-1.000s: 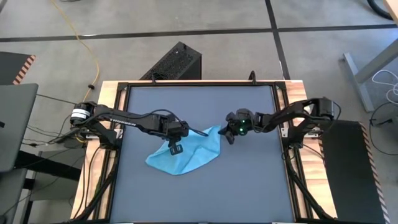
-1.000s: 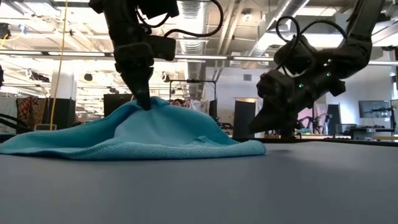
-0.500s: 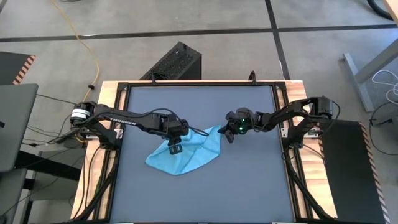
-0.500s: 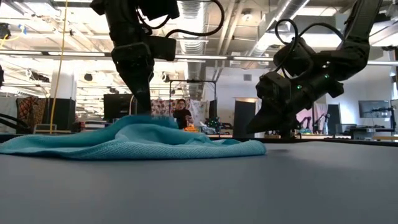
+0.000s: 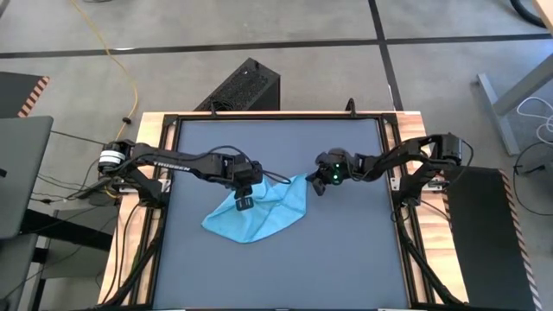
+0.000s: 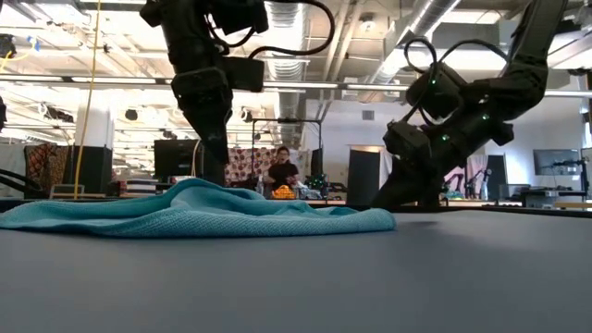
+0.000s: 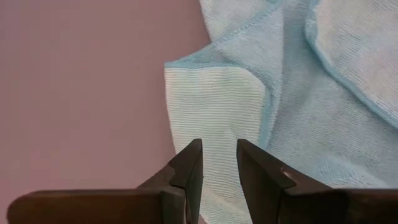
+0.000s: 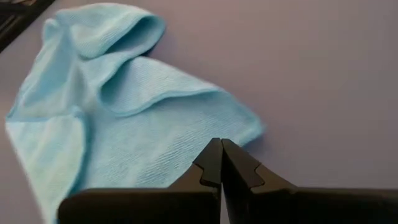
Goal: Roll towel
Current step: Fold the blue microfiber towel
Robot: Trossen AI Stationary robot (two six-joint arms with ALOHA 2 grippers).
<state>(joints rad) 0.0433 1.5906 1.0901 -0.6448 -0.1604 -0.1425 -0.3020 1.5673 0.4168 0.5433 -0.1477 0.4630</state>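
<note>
On the left, the left hand (image 5: 244, 201) hangs over the towel's (image 5: 257, 214) left part with its fingers (image 7: 186, 171) a small way apart and nothing between them — the cloth lies loose below. The towel sits near the middle of the bench (image 5: 346, 268), crumpled, with one corner folded over onto itself and a hump of folds along its back. Further right, the right hand (image 5: 320, 186) rests low at the towel's right corner, fingers pressed together; whether a bit of cloth is nipped between them I cannot tell.

As for progress, no roll has begun: the towel is neither spread flat nor wound up, so flattening it and rolling it both seem left to do.

White lettering runs along the left arm — it reads TROSSEN.
</note>
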